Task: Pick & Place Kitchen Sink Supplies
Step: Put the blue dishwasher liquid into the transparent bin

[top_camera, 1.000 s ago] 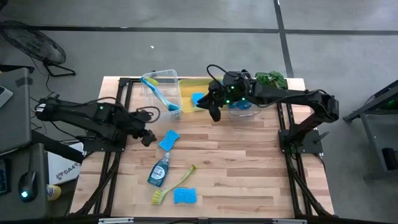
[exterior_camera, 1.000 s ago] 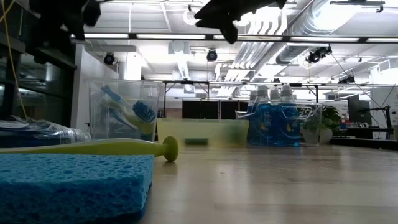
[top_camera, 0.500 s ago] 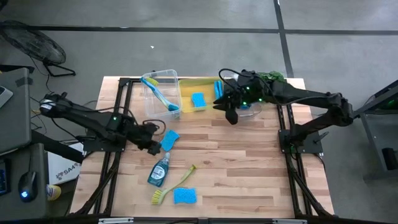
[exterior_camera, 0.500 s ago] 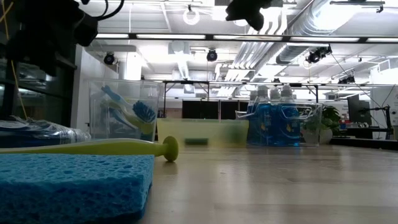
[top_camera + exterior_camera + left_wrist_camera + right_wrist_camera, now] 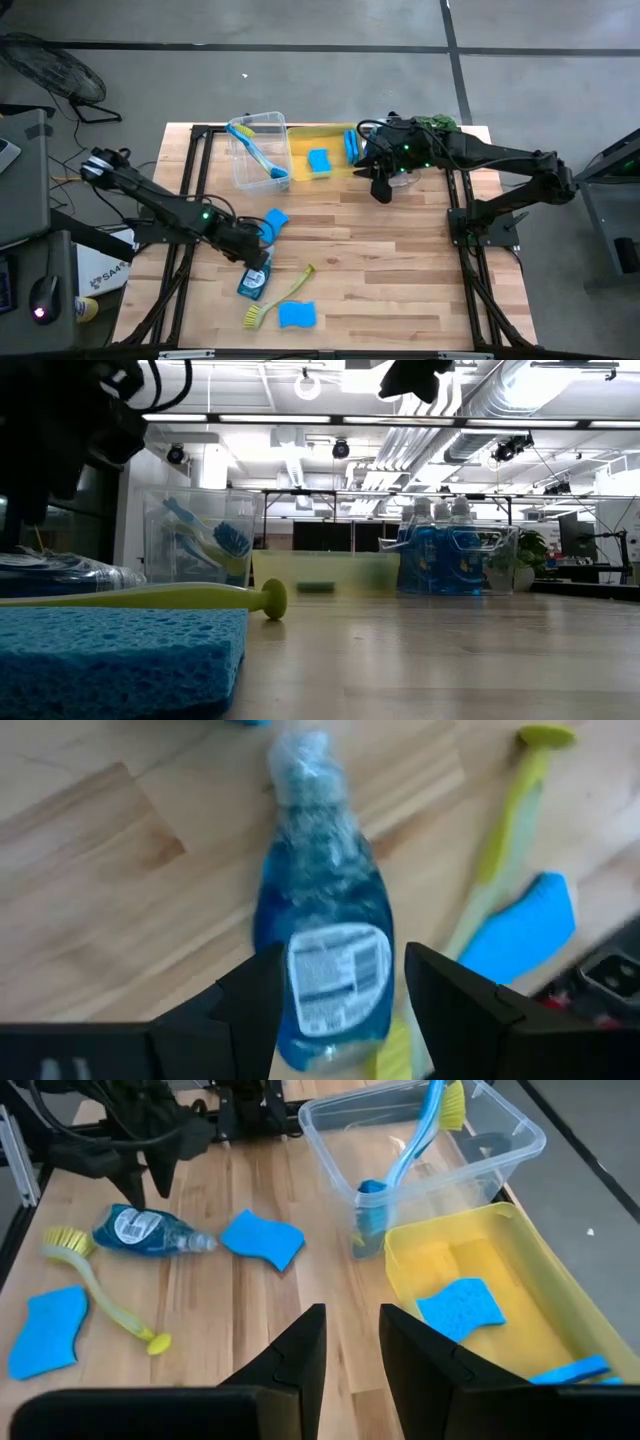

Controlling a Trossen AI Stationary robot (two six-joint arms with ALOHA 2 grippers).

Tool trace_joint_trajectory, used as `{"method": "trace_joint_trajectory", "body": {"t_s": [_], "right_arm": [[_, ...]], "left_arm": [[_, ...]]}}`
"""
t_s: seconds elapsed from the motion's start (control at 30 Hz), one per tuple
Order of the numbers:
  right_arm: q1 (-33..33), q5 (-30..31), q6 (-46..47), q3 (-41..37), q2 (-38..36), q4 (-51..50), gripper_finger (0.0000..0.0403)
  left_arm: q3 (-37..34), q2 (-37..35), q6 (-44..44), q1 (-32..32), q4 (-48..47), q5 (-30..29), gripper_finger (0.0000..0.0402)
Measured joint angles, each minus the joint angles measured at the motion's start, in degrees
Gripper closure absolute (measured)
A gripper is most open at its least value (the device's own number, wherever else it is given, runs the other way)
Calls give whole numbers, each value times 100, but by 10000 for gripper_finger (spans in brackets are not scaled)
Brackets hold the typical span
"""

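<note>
A clear bottle of blue dish soap (image 5: 255,278) lies on its side on the table, white cap toward the far edge. My left gripper (image 5: 250,248) hangs open just over it. In the left wrist view its fingers (image 5: 255,1005) stand on either side of the bottle's (image 5: 322,935) labelled body and touch nothing. A blue sponge (image 5: 272,222) lies beside it. A yellow-green brush (image 5: 278,300) and a second sponge (image 5: 297,316) lie nearer the near edge. My right gripper (image 5: 380,187) is open and empty in front of the bin of bottles (image 5: 402,176).
At the far edge a clear bin (image 5: 260,150) holds a blue brush. A yellow bin (image 5: 322,160) holds three sponges. A plant (image 5: 437,126) sits in the far right corner. The table's middle and right near part are bare wood. Low view: sponge (image 5: 110,660) in the foreground.
My left gripper has moved toward the near edge and to the right, from beside the loose sponge to over the soap bottle. My right gripper has drawn away from the yellow bin toward the table's right and a little nearer. No object on the table has moved.
</note>
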Motion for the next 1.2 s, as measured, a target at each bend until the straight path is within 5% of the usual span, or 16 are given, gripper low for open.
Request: {"method": "trace_joint_trajectory", "body": {"t_s": [0.17,0.53,1.2], "right_arm": [[-15,39,-80,0,2,-18,313],[-15,70,-80,-150,4,-275,313],[-13,56,220,-634,6,-127,313]], "left_arm": [[0,242,-54,-2,215,-190,182],[2,408,-193,-1,313,-141,57],[2,405,-377,-13,320,354,50]]}}
